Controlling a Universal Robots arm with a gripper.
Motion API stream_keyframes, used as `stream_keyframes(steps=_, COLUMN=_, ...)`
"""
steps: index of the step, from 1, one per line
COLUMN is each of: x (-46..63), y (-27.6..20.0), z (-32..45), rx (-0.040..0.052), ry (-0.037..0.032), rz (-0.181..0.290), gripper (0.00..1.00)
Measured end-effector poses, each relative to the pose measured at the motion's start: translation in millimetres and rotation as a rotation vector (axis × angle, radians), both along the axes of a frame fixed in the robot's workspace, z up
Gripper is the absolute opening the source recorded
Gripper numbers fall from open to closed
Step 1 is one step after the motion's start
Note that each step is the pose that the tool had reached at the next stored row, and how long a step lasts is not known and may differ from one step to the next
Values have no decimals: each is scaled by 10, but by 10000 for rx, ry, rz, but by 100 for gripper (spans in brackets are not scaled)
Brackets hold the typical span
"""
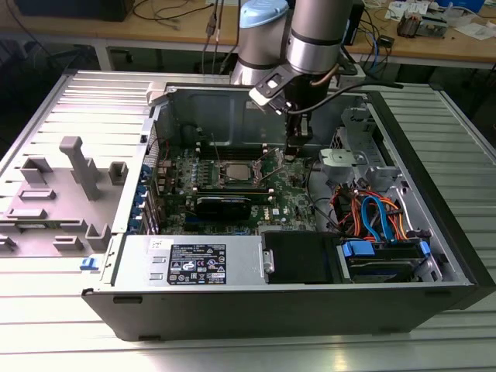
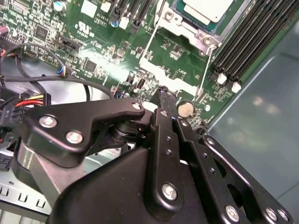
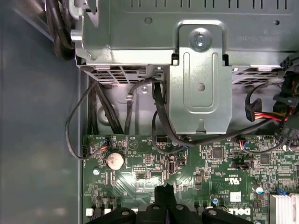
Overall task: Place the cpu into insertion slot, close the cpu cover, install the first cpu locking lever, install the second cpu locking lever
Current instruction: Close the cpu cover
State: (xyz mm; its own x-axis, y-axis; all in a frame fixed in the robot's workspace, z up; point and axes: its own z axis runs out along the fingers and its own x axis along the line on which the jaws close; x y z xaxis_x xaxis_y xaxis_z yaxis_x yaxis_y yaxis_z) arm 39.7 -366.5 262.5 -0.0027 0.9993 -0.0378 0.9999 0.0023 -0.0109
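Note:
The cpu [image 2: 208, 7], a silvery-topped chip, sits in the insertion slot [image 1: 232, 173] on the green motherboard. The cpu cover [image 2: 184, 28], a silvery frame, stands open on the side toward my gripper. Two thin wire locking levers [image 2: 148, 44] [image 2: 205, 70] run out from the socket over the board. My gripper [image 1: 292, 155] hangs over the motherboard on the exterior view's right of the socket, apart from it. Its black fingers are shut together with nothing between them in both wrist views [image 2: 163, 93] [image 3: 166, 189], just above the board near a coin battery [image 3: 115, 161].
Black memory slots [image 2: 247, 37] run beside the socket. A black graphics card [image 1: 223, 205] lies in front of it. A metal drive cage [image 3: 201, 93] and bundled cables [image 1: 372, 213] fill the case's right side. Grey fixtures [image 1: 77, 167] stand on the table at the exterior view's left.

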Motion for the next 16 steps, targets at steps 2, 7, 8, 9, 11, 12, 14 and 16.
stream_keyframes(steps=2, x=11, y=8, z=-34, rx=-9, ry=1, rz=0, gripper=11)
stream_keyframes(steps=7, x=31, y=12, z=-104, rx=-22, ry=0, rz=0, gripper=11)
stream_keyframes(steps=8, x=32, y=12, z=-113, rx=-23, ry=0, rz=-1, gripper=11)
stream_keyframes(steps=9, x=34, y=12, z=-121, rx=-24, ry=0, rz=-1, gripper=11)
stream_keyframes(steps=11, x=36, y=12, z=-131, rx=-25, ry=1, rz=0, gripper=11)
stream_keyframes(steps=12, x=36, y=12, z=-136, rx=-25, ry=0, rz=0, gripper=11)
stream_keyframes(steps=14, x=36, y=12, z=-146, rx=-28, ry=0, rz=0, gripper=11)
stream_keyframes(steps=16, x=36, y=12, z=-160, rx=-34, ry=1, rz=1, gripper=11)
